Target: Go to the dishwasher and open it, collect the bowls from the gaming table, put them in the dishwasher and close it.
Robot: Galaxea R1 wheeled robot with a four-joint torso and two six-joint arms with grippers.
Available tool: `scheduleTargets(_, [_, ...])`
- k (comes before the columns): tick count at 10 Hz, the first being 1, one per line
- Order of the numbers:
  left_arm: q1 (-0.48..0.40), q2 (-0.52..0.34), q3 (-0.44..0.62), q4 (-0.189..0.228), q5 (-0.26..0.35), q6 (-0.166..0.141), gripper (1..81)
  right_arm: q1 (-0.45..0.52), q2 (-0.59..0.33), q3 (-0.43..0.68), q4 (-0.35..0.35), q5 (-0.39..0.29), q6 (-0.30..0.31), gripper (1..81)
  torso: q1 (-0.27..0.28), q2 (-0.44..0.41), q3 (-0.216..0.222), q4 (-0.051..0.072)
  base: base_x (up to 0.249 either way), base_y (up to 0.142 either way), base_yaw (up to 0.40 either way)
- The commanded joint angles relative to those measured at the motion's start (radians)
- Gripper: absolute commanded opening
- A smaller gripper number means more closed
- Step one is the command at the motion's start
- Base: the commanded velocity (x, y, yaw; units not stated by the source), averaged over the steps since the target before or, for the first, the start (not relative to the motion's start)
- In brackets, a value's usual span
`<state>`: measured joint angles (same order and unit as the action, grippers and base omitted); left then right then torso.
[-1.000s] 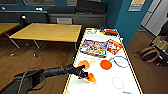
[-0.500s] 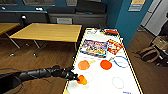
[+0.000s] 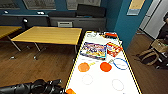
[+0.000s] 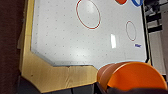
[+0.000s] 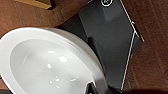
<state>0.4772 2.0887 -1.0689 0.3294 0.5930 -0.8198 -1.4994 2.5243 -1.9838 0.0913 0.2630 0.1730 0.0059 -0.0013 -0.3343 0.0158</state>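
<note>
Holding bowls at the game table's near end

Standing at the near end of a white-topped game table (image 3: 105, 80) with a yellow rim; red rings are printed on its surface. Left arm (image 3: 32, 87) comes in low at the near left corner. Left wrist view: an orange bowl (image 4: 135, 77) sits large right at the camera, just over the table's wooden end rim; fingers not visible, so cannot tell whether the left gripper is clenched on it. In the head view a bit of orange (image 3: 70, 91) shows at the arm's tip by that corner.

Right wrist view: a white bowl (image 5: 47, 62) close against the camera, above wooden floor and a black robot part; grip likewise cannot be told.

On the table: two more orange bowls, one (image 3: 83, 67) near the left edge, one (image 3: 105, 66) mid-surface, a blue ring (image 3: 120, 63) just beside the latter toward the right edge. Two colourful game boxes (image 3: 93, 50) lie beyond, toward the far end.

A wooden table (image 3: 47, 35) stands to the left, well apart.
</note>
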Motion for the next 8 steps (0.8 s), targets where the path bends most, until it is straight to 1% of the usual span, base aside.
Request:
scheduleTargets(1, [0.149,-0.084,0.069,0.209,-0.12,-0.004,1.0,0.001,-0.025,0.028,-0.025,-0.059,-0.006,1.0,0.0,0.0,0.039,0.0,0.0,0.0,0.0])
scheduleTargets(2, [0.205,-0.085,0.05,0.253,-0.157,-0.004,1.0,0.001,-0.025,0.027,-0.025,-0.06,-0.006,1.0,0.0,0.0,0.056,0.0,0.0,0.0,0.0])
scheduleTargets(3, [0.264,-0.084,0.029,0.29,-0.173,-0.004,1.0,-0.002,-0.023,0.024,-0.025,-0.059,-0.006,1.0,0.0,0.0,0.073,0.0,0.0,0.0,0.0])
scheduleTargets(4, [0.322,-0.076,-0.005,0.327,-0.215,-0.004,1.0,-0.003,-0.022,0.022,-0.027,-0.057,-0.006,1.0,0.0,0.0,0.09,0.0,0.0,0.0,0.0])
scheduleTargets(6, [0.436,-0.042,-0.084,0.391,-0.275,-0.004,1.0,-0.002,-0.019,0.022,-0.027,-0.059,-0.006,1.0,-0.001,0.0,0.124,0.0,0.0,0.0,0.0])
scheduleTargets(8, [0.54,0.004,-0.184,0.444,-0.356,-0.001,1.0,-0.002,-0.013,0.021,-0.027,-0.059,-0.007,1.0,-0.001,-0.001,0.158,0.0,0.0,0.0,0.0])
